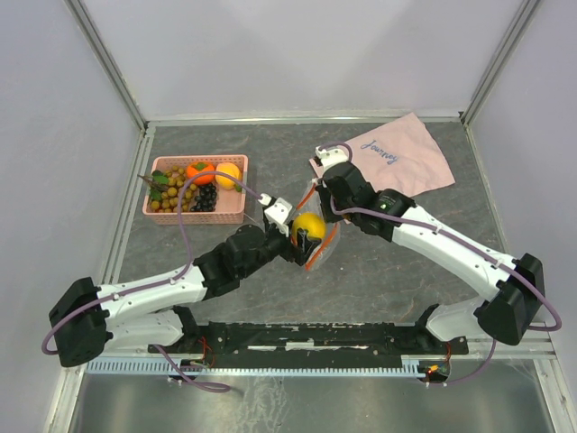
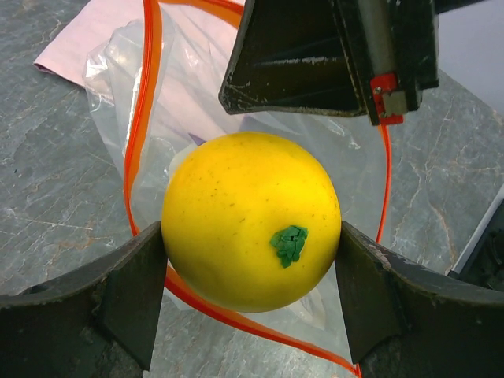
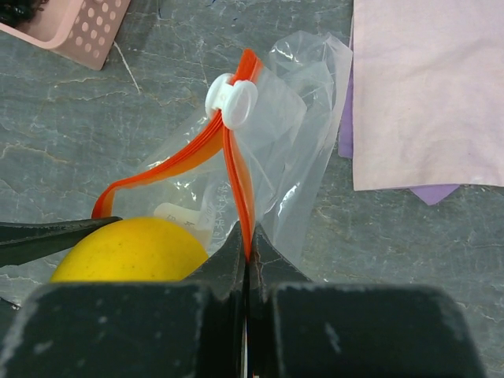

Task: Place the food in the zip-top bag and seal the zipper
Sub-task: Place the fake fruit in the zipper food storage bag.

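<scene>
My left gripper (image 1: 305, 228) is shut on the yellow lemon (image 2: 250, 219) and holds it at the open mouth of the clear zip-top bag (image 2: 197, 102). The lemon also shows in the top view (image 1: 309, 225) and the right wrist view (image 3: 130, 250). My right gripper (image 3: 247, 250) is shut on the bag's orange-red zipper strip (image 3: 240, 189) and holds the mouth up; its white slider (image 3: 233, 100) sits further along the strip. The persimmon (image 1: 199, 171), orange (image 1: 228, 174), grapes (image 1: 205, 198) and tan berry cluster (image 1: 169, 191) lie in the pink basket (image 1: 195, 215).
A pink cloth with writing (image 1: 406, 155) lies at the back right, just behind the bag. The pink basket stands at the back left. Metal frame posts and white walls ring the grey table (image 1: 379, 280).
</scene>
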`<control>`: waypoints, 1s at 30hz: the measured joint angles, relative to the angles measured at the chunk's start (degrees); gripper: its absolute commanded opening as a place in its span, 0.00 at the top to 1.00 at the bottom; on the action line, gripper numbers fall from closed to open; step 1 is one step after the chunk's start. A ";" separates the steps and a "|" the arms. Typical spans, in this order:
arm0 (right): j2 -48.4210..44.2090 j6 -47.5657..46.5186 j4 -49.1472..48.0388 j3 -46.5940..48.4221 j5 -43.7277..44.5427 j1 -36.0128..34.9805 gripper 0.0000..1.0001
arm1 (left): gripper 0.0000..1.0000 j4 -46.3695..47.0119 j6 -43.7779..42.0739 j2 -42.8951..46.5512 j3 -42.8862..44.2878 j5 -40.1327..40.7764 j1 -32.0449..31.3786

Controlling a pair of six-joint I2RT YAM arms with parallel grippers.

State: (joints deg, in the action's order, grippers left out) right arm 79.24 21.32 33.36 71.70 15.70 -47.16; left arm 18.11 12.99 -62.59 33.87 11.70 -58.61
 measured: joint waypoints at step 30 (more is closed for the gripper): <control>-0.68 3.17 -3.45 -2.23 0.15 0.44 0.98 | 0.00 -16.96 10.60 3.54 8.17 -1.03 0.02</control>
State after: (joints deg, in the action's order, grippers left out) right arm 78.56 24.49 29.91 69.47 15.86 -46.72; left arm 1.15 23.59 -59.05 42.04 10.68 -58.59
